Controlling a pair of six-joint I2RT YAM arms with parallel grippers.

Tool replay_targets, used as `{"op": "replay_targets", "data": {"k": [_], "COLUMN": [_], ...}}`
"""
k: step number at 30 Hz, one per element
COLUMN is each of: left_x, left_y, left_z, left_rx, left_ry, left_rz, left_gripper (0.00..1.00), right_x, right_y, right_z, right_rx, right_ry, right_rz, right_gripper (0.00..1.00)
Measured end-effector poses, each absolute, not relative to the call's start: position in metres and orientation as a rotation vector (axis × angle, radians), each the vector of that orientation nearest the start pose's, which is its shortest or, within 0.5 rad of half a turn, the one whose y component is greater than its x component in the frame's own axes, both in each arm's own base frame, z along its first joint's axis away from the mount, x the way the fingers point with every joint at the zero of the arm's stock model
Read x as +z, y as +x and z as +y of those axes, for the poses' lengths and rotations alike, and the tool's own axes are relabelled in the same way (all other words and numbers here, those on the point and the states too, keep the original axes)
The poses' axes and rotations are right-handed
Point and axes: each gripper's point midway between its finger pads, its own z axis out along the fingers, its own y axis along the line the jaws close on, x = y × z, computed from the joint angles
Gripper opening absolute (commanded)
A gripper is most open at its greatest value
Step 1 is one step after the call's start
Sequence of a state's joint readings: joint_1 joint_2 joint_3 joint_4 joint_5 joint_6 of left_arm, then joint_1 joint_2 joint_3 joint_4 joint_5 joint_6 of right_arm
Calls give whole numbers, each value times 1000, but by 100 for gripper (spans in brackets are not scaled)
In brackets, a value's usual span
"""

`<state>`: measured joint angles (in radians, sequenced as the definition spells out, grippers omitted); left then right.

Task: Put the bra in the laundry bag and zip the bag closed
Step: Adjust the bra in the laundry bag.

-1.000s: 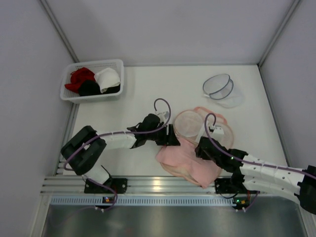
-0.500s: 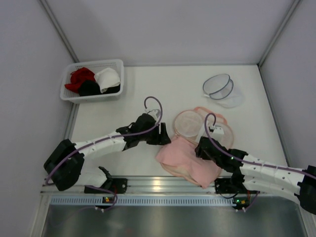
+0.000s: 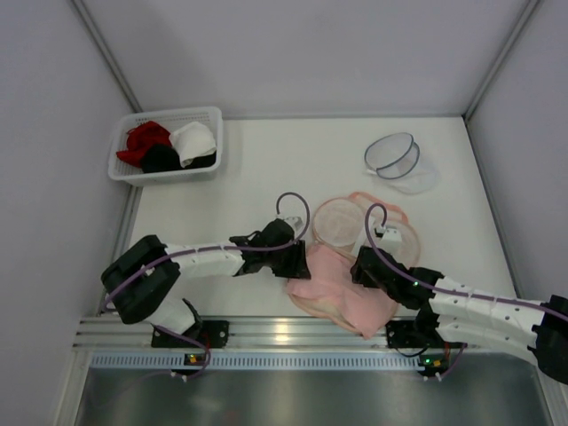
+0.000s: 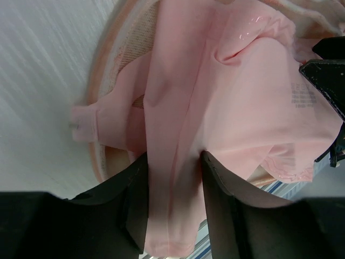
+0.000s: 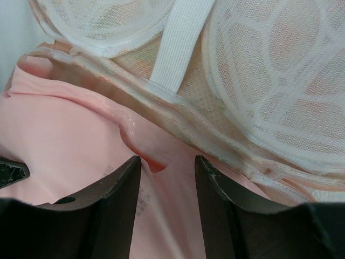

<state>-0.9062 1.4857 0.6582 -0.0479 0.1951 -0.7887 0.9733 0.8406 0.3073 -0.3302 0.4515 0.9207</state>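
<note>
The pale pink bra (image 3: pixel 342 291) lies crumpled at the near middle of the table, over the near part of the laundry bag (image 3: pixel 337 222). The bag is round and peach-orange, with white mesh, and lies open. My left gripper (image 3: pixel 300 264) is at the bra's left edge. The left wrist view shows my left gripper (image 4: pixel 173 162) closing on a fold of the bra (image 4: pixel 242 97), with the bag's rim (image 4: pixel 121 65) behind. My right gripper (image 3: pixel 362 266) is on the bra's right side. The right wrist view shows my right gripper (image 5: pixel 167 162) part open around pink bra fabric (image 5: pixel 59 135), below the bag's mesh (image 5: pixel 269 70).
A white basket (image 3: pixel 169 146) with red, black and white garments stands at the far left. A clear round mesh bag (image 3: pixel 395 160) lies at the far right. An aluminium rail (image 3: pixel 284 333) runs along the near table edge. Grey walls close in both sides.
The left arm drew back to the left, then returned to the bra's left edge, and its jaws began closing on the fabric. The right arm stayed put.
</note>
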Motion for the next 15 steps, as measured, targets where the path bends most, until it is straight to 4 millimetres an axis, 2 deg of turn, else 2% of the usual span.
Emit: {"op": "replay_targets", "data": {"k": [1,4,11,15], "left_x": [32,37,65,68], "left_y": [157,155,158,154], "left_z": [-308,-315,-337,-342], "left_rx": [-907,-953,-1169,-1293], "left_ry": [260,275,270,246], "left_rz": [2674,2657,2494,2419], "left_gripper": [32,23,22,22], "right_x": [34,34,34,34], "right_y": [166,166,166,166], "right_z": [161,161,161,161], "right_rx": [389,389,389,389], "right_ry": [137,137,137,137], "right_rz": [2353,2353,2353,2353], "right_gripper": [46,46,46,46]}}
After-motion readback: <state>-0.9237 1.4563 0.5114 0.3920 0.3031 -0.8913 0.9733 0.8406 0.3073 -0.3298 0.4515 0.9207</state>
